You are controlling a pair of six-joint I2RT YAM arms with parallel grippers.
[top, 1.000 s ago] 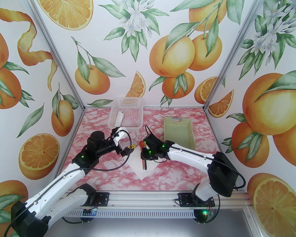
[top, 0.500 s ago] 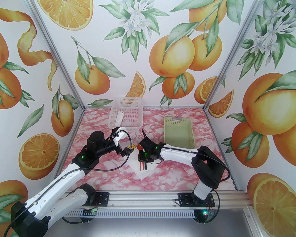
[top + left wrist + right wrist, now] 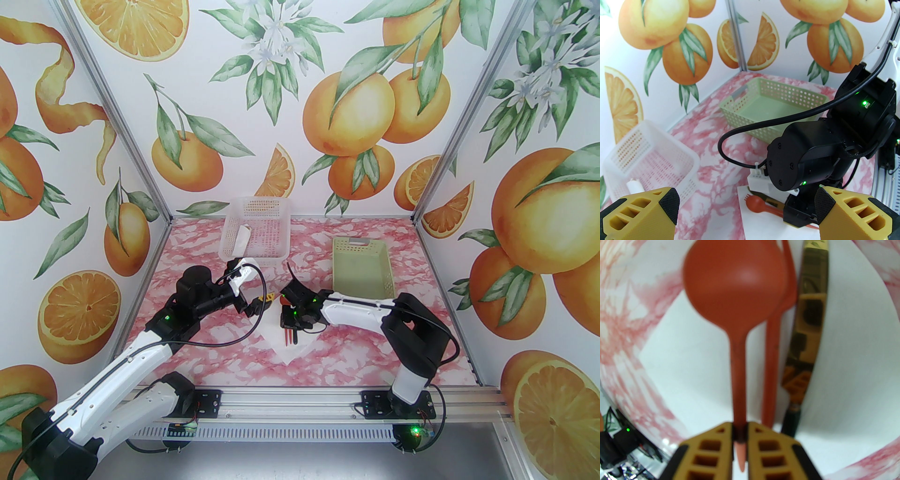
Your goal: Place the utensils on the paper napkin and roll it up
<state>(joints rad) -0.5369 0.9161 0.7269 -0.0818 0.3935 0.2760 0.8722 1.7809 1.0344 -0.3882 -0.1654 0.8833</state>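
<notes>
My right gripper (image 3: 740, 430) is shut on the thin handle of the red-orange spoon (image 3: 733, 286), held low over the white paper napkin (image 3: 693, 361). Right beside the spoon lie the orange fork (image 3: 772, 350) and the knife (image 3: 808, 329) with its shiny blade and dark handle. From above, my right gripper (image 3: 288, 325) sits over the napkin (image 3: 293, 349), with orange utensil handles (image 3: 285, 335) sticking out toward me. My left gripper (image 3: 263, 300) hovers open just left of the napkin's far corner. Its yellow fingers (image 3: 668, 206) frame the spoon (image 3: 755, 205) in the left wrist view.
A white mesh basket (image 3: 257, 225) at the back holds a slim white paper roll (image 3: 242, 238). A pale green basket (image 3: 362, 267) stands back right, close behind the right forearm. The pink marble table (image 3: 225, 356) ends at the metal rail by the arm bases.
My right arm has folded in and shifted left, lowering the spoon onto the napkin beside the fork. The left arm has stayed still and open.
</notes>
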